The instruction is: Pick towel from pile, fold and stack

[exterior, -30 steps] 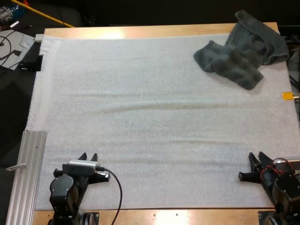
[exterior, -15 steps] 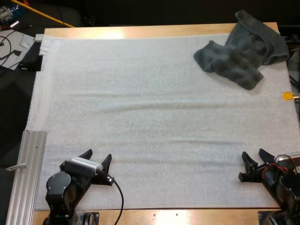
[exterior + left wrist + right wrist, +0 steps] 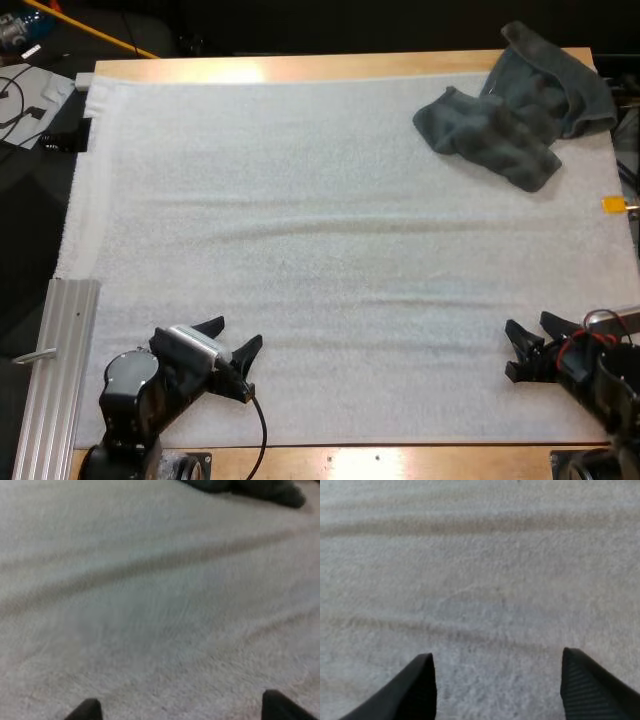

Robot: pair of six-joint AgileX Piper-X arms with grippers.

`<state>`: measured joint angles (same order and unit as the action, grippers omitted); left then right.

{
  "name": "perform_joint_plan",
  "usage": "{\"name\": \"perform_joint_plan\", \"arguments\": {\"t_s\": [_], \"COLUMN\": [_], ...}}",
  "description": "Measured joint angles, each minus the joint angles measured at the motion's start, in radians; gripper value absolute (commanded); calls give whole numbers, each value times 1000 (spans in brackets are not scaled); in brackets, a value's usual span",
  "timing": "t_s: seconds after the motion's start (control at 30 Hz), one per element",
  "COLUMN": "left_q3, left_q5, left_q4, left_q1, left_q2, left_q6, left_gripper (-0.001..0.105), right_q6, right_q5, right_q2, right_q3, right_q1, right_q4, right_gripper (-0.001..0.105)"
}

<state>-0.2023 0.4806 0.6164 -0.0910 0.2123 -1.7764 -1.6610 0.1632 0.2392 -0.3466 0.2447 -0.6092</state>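
My left tool (image 3: 238, 332) sits low over the white mat (image 3: 320, 230) near the surface's (image 3: 300, 66) near left corner. Its two black fingers (image 3: 86, 711) are spread wide with nothing but bare mat between them. My right tool (image 3: 527, 323) is near the near right corner, also just above the mat. Its fingers (image 3: 417, 690) stand well apart and grip nothing.

The towel (image 3: 510, 105) lies crumpled in a dark grey-green heap at the far right corner, partly over the mat's far edge. It is well apart from both tools. The right tool is on the same side as the towel, with the full depth of the mat between them. The left tool is diagonally across the mat from it, and its wrist camera catches the heap's edge (image 3: 240, 486) far beyond the open fingers.
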Motion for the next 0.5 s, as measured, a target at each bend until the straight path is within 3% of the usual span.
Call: {"name": "perform_joint_plan", "arguments": {"t_s": [0.5], "left_q3": [-177], "left_q5": [11], "left_q4": [-21], "left_q1": [-142], "left_q2": [264], "left_q6": [3], "left_gripper": [63], "right_q6": [4], "right_q5": [72], "right_q2": [359], "right_q3": [-229], "right_q1": [0], "right_q4": [7], "right_gripper": [53]}}
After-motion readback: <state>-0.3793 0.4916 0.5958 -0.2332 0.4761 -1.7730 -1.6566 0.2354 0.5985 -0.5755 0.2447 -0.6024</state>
